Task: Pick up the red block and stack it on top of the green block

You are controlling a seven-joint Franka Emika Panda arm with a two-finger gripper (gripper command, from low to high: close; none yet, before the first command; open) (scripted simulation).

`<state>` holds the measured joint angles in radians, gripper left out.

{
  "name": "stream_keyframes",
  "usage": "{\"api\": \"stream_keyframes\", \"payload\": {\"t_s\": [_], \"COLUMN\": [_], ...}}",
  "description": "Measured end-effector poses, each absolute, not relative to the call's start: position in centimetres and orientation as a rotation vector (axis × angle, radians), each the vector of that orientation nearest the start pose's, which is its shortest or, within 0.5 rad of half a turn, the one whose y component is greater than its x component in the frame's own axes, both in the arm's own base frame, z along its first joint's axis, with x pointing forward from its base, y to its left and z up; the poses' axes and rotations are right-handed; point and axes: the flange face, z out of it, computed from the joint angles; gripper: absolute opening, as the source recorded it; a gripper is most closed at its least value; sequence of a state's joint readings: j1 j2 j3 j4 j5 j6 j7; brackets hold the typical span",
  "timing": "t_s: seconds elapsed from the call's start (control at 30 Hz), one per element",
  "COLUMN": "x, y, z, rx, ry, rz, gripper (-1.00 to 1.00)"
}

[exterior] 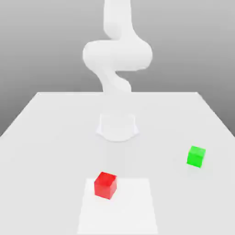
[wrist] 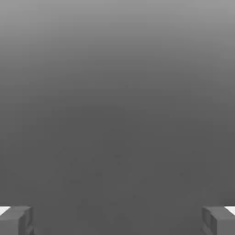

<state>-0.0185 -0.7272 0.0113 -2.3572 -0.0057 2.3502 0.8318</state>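
In the exterior view I see the red block (exterior: 105, 185) low in the frame, a little left of centre, at the upper left part of a white patch (exterior: 131, 209). The green block (exterior: 196, 156) sits at right, somewhat higher, well apart from it. The white arm (exterior: 117, 55) stands at top centre. In the hand view my gripper (wrist: 117, 221) is open, its two fingers wide apart; behind is only dim grey, perhaps background, I cannot say surely.

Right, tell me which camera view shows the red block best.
The exterior view: the red block shows whole there, its top and side faces in plain sight, resting partly over the pale patch. The hand view gives no sight of the block.
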Motion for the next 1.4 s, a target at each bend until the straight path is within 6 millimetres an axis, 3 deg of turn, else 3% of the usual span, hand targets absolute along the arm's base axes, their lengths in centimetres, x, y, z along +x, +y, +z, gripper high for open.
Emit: {"api": "stream_keyframes", "payload": {"t_s": [0.13, 0.3, 0.43, 0.57, 0.67, 0.8, 0.83, 1.07, 1.3, 1.4], "x": [41.7, 43.3, 41.8, 37.6, 36.4, 36.1, 36.0, 36.0, 36.0, 36.2], "y": [-0.8, -2.0, -2.9, -3.4, -3.5, -3.5, -3.5, -3.5, -3.4, 1.0], "z": [56.2, 43.7, 33.6, 23.5, 19.5, 15.7, 14.9, 14.7, 20.3, 21.8], "rx": [-2.544, -2.600, -2.622, -2.620, -2.614, -2.613, -2.614, -2.614, -2.611, -2.588], "ry": [1.239, 1.409, 1.549, 1.699, 1.737, 1.742, 1.742, 1.742, 1.746, 1.759], "rz": [-0.768, -0.535, -0.324, -0.073, -0.009, -0.001, 0.000, -0.001, -0.001, -0.002], "gripper": [0.00, 0.00, 0.00, 0.00, 0.00, 0.00, -1.00, -1.00, -1.00, -1.00]}}
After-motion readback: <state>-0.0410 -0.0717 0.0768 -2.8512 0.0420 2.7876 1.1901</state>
